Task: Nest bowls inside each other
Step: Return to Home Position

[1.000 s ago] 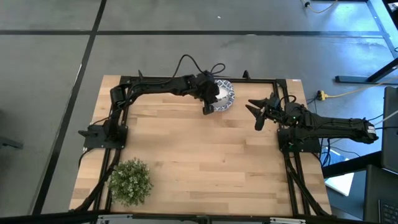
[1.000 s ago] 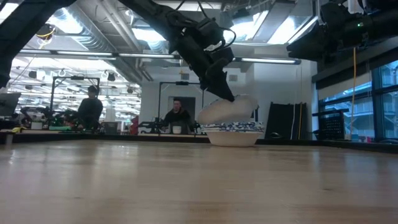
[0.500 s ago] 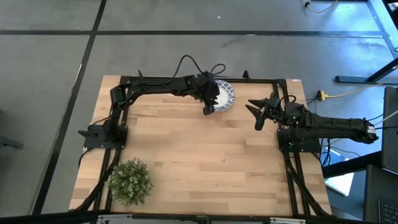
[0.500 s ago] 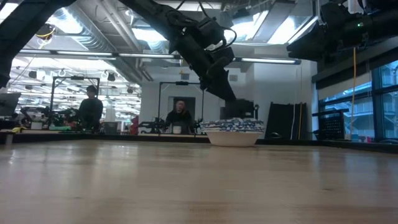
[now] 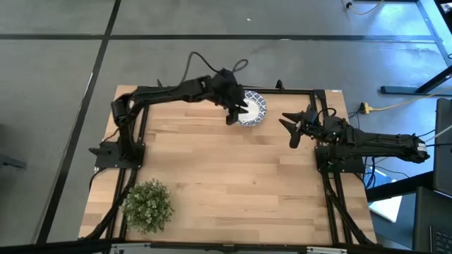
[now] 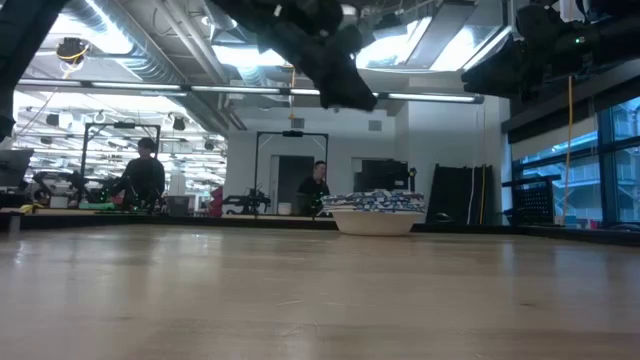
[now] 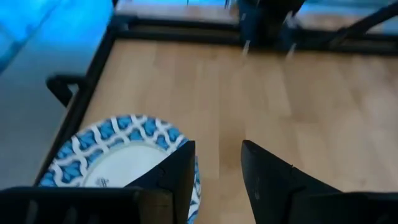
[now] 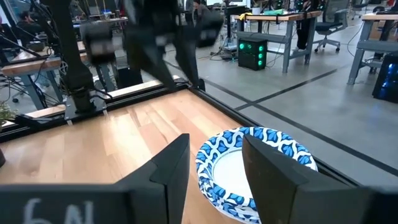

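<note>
Bowls (image 5: 253, 111) sit nested (count unclear), left tool (image 5: 230, 120) overlapping their rim.

Floor (image 5: 212, 56): grey concrete, dark seams | table (image 5: 233, 176): light wood planks | lights (image 6: 120, 88): long ceiling strips | window (image 6: 615, 165): tall, dark-framed | desks (image 8: 273, 17): far behind

A leafy green plant (image 5: 147, 205) stands near one corner of the pale wooden bench (image 5: 233, 183). Grey floor (image 5: 56, 63) crossed by dark lines surrounds the bench, and a yellow cable (image 5: 385, 107) lies on it off to one side. In the room behind, one person (image 6: 145, 172) is by cluttered desks and another (image 6: 318, 187) is farther along.
</note>
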